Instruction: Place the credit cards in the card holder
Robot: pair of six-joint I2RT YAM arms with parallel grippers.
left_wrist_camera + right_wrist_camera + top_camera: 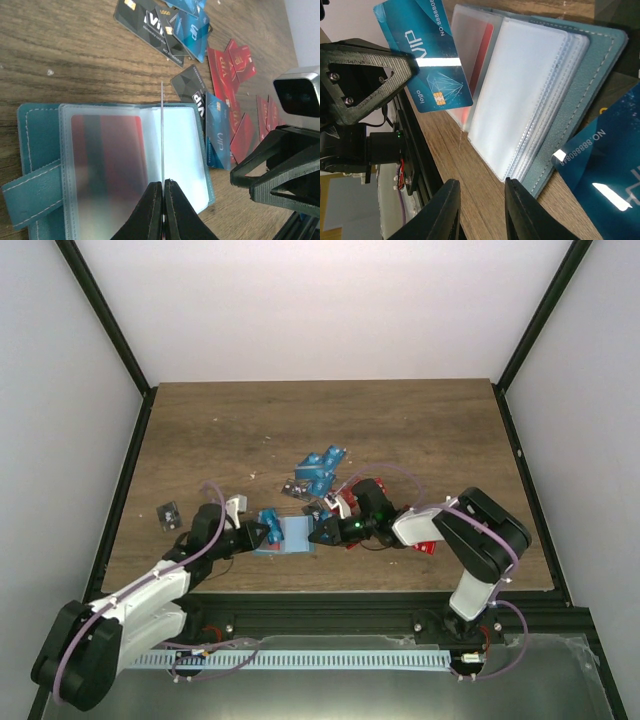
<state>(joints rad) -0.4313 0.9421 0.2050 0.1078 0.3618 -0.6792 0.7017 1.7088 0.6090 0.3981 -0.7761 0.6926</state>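
The teal card holder (296, 537) lies open on the table, its clear sleeves (180, 150) fanned; one sleeve holds a red card (107, 150). My left gripper (262, 533) is shut on a bright blue VIP card (427, 55), which shows edge-on in the left wrist view (162, 130) over the sleeves. Its lower corner is near the sleeve with the red card (482, 50). My right gripper (481, 187) is open and empty, low over the table just beside the holder's edge (590, 75). It also shows in the top view (322, 532).
Loose cards lie beyond the holder: blue ones (322, 465), black ones (145, 20), red ones (232, 65) and a blue one by the holder (217, 130). One black card (168, 512) lies far left. More red cards (425, 545) sit under the right arm.
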